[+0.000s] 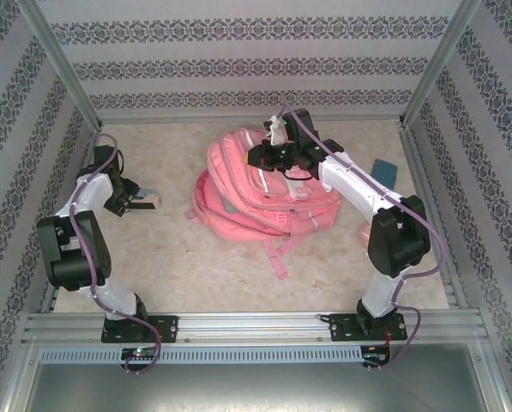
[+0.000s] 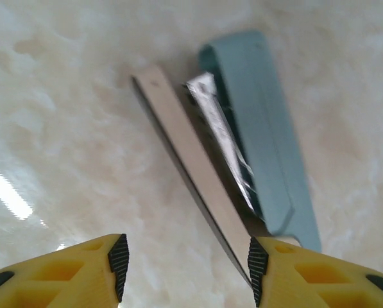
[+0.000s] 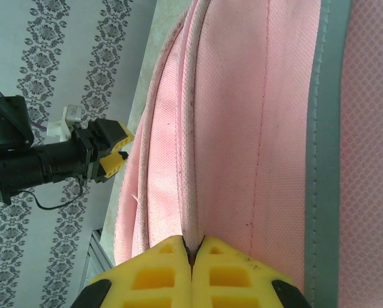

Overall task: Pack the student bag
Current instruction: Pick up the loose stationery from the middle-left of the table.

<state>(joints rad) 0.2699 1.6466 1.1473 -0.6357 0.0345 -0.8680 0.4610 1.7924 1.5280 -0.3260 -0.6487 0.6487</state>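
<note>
The student bag (image 1: 256,202) lies near the middle of the pale marbled table (image 1: 195,266), slumped on its side with its pink straps trailing towards the near edge. It is by far the largest thing there. It is pink all over, with curved zip seams ringing its body. Close up, the bag (image 3: 242,128) shows a fine woven texture, stitched seams and a pale grey-green stripe (image 3: 319,160) running along its length.

The right gripper (image 1: 277,156) rests on the bag's far upper part. Its yellow fingers (image 3: 159,269) are pressed together, pinching a dark seam fold of the fabric between their tips.

The left gripper (image 1: 138,199) hangs low over the table's left side, well apart from the bag. Its fingers (image 2: 95,269) stand apart by the near end of a long teal item (image 2: 268,141). A crinkled silvery strip (image 2: 220,147) and a pale flat strip (image 2: 191,154) lie alongside it, and one pad is above the pale strip.

A blue item (image 1: 382,172) lies on the table's right side, partly hidden behind the right arm.
</note>
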